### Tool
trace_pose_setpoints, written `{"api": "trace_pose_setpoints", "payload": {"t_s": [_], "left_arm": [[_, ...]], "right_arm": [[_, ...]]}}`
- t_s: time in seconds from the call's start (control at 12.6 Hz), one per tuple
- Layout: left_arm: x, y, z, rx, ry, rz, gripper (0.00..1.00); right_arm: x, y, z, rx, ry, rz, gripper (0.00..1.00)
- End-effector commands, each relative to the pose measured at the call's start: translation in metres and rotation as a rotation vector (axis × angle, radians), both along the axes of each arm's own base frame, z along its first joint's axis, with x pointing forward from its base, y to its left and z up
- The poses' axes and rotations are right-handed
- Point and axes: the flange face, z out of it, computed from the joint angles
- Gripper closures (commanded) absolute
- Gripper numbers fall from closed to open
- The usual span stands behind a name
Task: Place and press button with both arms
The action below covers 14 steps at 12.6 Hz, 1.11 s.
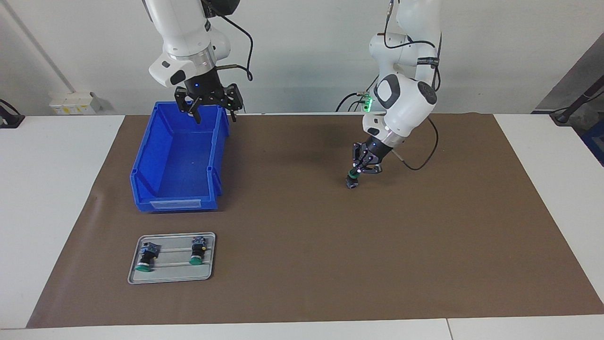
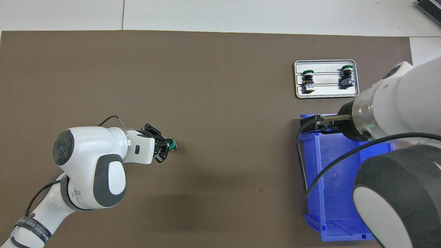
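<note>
My left gripper (image 1: 357, 171) is shut on a button (image 1: 351, 182) with a green cap and black body. It holds the button tilted, low over the brown mat toward the left arm's end; I cannot tell whether it touches the mat. In the overhead view the left gripper (image 2: 166, 148) shows the green cap (image 2: 174, 145) at its tip. My right gripper (image 1: 210, 107) hangs open and empty over the end of the blue bin (image 1: 174, 204) farthest from the robots. In the overhead view its wrist hides most of the right gripper (image 2: 311, 124).
A grey tray (image 1: 172, 274) lies farther from the robots than the bin and holds two more green-capped buttons (image 1: 147, 257) (image 1: 198, 250) on their sides. The tray also shows in the overhead view (image 2: 325, 94). The blue bin (image 2: 311, 179) looks empty. The brown mat (image 1: 302, 245) covers the table's middle.
</note>
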Motion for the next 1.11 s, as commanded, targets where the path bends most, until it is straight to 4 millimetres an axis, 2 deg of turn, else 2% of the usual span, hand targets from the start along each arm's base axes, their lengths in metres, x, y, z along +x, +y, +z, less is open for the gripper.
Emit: {"api": "trace_pose_setpoints", "payload": {"t_s": [0.0,0.24,0.4,0.63,0.71,0.79,1.03], "left_arm": [[-0.005,-0.003,-0.016,0.031,0.01,0.002,1.0],[-0.001,0.001,-0.012,0.026,0.013,0.009,1.0],[0.0,0.01,0.005,0.007,0.021,0.011,1.0],[0.015,0.034,0.026,-0.014,0.049,0.029,1.0],[0.021,0.045,0.03,0.001,0.05,0.031,1.0],[0.026,0.066,0.033,0.013,0.06,0.048,1.0],[0.047,0.116,0.057,0.081,0.085,0.074,1.0]], "right_arm": [[-0.005,0.001,0.0,0.033,-0.018,-0.021,0.0],[-0.002,0.023,-0.003,0.052,-0.055,-0.055,0.0],[-0.004,0.042,-0.009,0.066,-0.08,-0.057,0.0],[-0.009,0.064,-0.02,0.074,-0.083,-0.046,0.0],[-0.01,0.078,-0.026,0.073,-0.073,-0.042,0.0],[-0.012,0.097,-0.033,0.08,-0.078,-0.057,0.0],[-0.019,0.166,-0.059,0.118,-0.098,-0.082,0.0]]}}
